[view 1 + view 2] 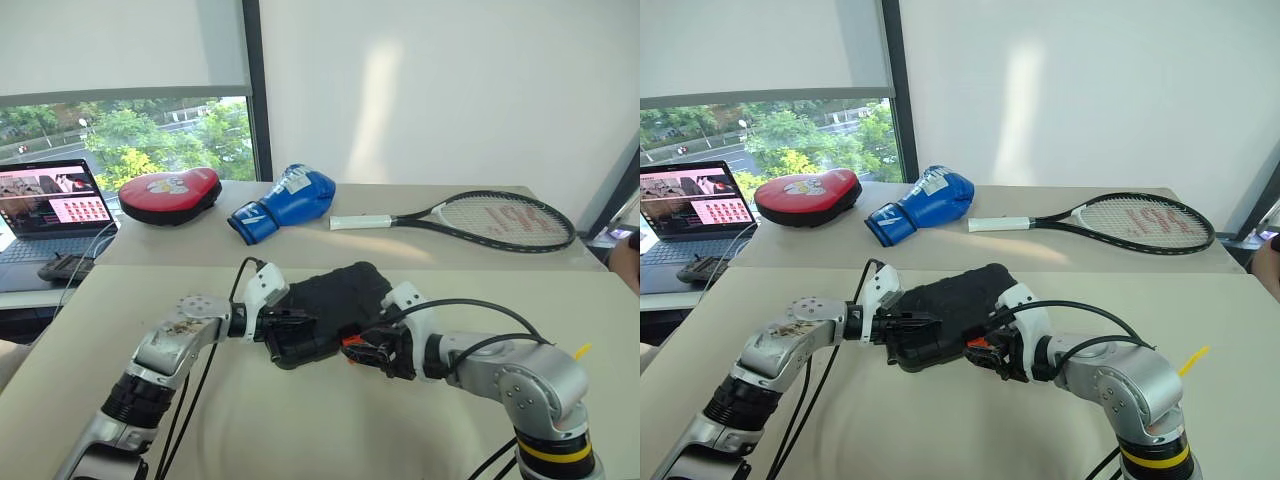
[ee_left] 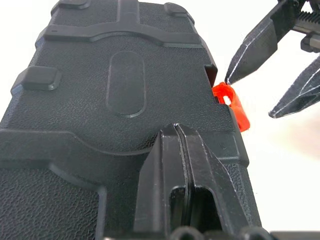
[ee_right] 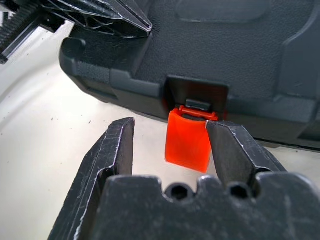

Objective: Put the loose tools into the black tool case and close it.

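On a pale tabletop [image 1: 300,420], the black tool case [image 1: 325,305] lies with its lid down, squarely between the robot's two arms. Left gripper [image 2: 181,150], fingers pressed together, bears on the textured lid near one end, apparently to pin the shell flat. Right gripper [image 3: 170,145] comes in from the opposite side with its fingers apart, straddling the small orange latch [image 3: 188,142], which hangs down unfastened at the case's front edge; one finger sits just beside the tab, though whether it touches cannot be told. No loose tools show on the table, so packing looks done and only the latch seems left to snap. Behind, a second table [image 1: 450,250] holds a tennis racket [image 1: 480,218], a blue boxing glove [image 1: 285,200] and a red pad [image 1: 170,195]; toward the window [image 1: 130,135], an open laptop [image 1: 50,215] stands on a separate, lower surface.
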